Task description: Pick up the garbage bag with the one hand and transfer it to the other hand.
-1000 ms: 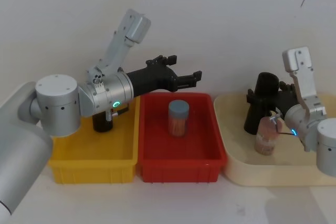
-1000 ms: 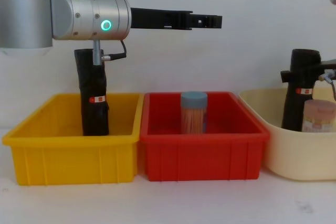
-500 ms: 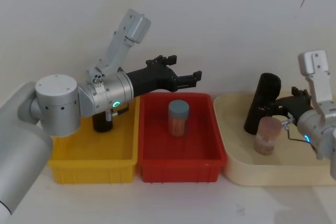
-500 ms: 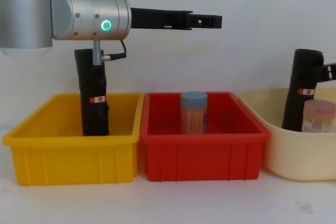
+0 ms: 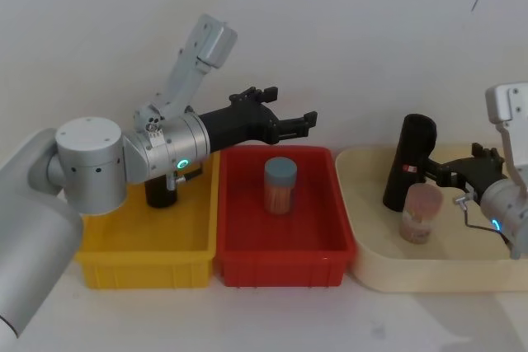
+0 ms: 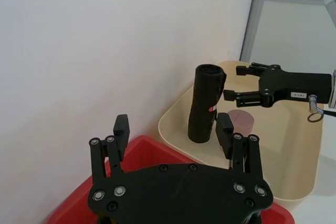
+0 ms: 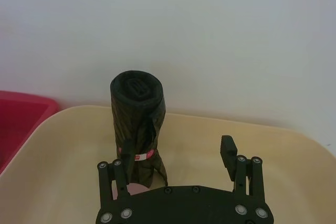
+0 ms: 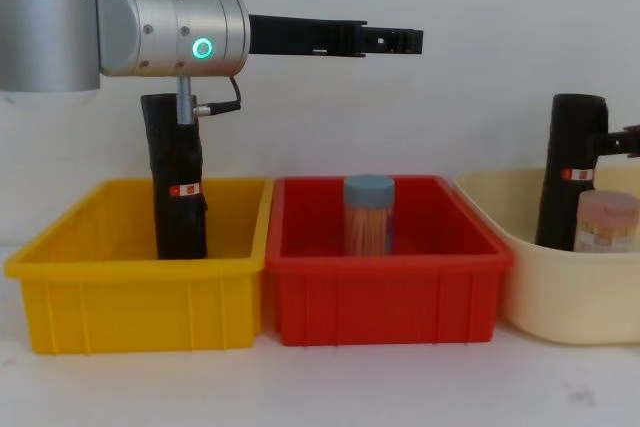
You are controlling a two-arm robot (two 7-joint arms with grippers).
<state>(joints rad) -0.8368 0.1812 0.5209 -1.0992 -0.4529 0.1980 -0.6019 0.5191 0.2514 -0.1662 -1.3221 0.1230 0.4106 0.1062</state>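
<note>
The red bin [image 5: 285,246] is in the middle. Left of it is a yellow bin [image 5: 144,253], right of it a cream tray [image 5: 429,274]. Inside the red bin is a jar [image 5: 280,185] with a grey-blue lid and orange-brown content. In the cream tray stands the black, glossy bag roll [image 5: 407,162] with a white-and-red band, and a pinkish jar [image 5: 421,213]. In the yellow bin stands a second black roll [image 8: 178,187] with a red label. The left arm [image 5: 157,154] is silver-grey with a green ring light; its gripper [image 5: 289,125] is black. The right gripper [image 5: 441,172] is black too, near a blue light.
</note>
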